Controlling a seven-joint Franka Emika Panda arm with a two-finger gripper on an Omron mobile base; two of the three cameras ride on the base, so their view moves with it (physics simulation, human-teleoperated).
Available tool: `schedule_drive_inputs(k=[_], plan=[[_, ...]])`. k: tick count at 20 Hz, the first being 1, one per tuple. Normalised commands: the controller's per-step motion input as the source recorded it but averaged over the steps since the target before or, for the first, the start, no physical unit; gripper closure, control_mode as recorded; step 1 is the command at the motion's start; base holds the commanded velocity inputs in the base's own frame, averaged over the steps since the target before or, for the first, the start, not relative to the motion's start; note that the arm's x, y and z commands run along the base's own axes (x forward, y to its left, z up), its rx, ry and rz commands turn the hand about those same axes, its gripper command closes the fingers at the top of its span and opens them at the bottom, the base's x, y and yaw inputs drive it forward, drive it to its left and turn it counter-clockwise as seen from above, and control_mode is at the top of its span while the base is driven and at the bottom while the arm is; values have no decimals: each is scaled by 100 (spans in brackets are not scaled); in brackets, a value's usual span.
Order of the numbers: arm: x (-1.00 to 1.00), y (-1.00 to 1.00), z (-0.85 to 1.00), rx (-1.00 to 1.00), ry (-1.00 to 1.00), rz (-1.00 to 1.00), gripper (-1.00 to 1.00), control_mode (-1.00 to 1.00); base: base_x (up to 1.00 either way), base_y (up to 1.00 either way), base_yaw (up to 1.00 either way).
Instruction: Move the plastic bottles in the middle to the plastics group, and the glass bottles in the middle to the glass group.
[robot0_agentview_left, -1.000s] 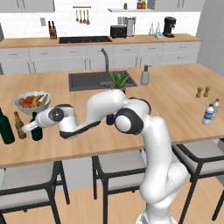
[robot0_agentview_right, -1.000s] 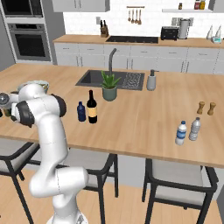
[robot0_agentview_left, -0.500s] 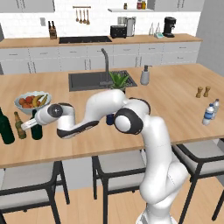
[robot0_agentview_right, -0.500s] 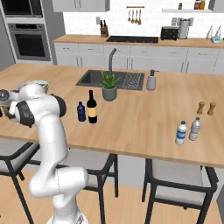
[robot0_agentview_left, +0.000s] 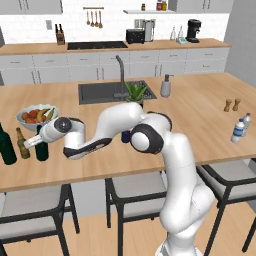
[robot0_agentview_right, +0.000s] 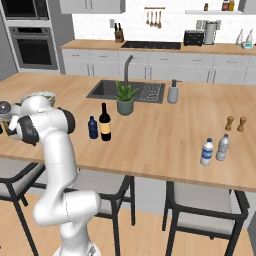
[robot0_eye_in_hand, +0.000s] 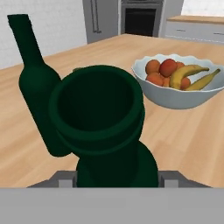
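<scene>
Your gripper (robot0_agentview_left: 41, 141) is clamped on the stout plain dark green glass bottle (robot0_agentview_left: 42, 146) near the left edge of the left base frame. It stands on the wooden island counter (robot0_agentview_left: 200, 120) beside the small amber beer bottle (robot0_agentview_left: 21, 143) and the slim dark green bottle (robot0_agentview_left: 6, 145) — white fruit bowl (robot0_agentview_left: 36, 116) just behind.

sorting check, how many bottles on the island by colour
dark green: 2, the slim bottle and the stout bottle in the gripper
amber: 1, the beer bottle
near-black: 1, the labelled wine bottle
dark blue: 1, the short bottle
clear: 2, the water bottles
total: 7
</scene>
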Motion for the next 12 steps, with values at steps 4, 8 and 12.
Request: schedule_drive_inputs(k=[4, 8, 12], plan=[[0, 0, 0, 0, 9, 0, 100, -100, 0, 0, 0], [0, 0, 0, 0, 2, 0, 100, -100, 0, 0, 0], [4, 0, -8, 0, 0, 0, 100, -100, 0, 0, 0]])
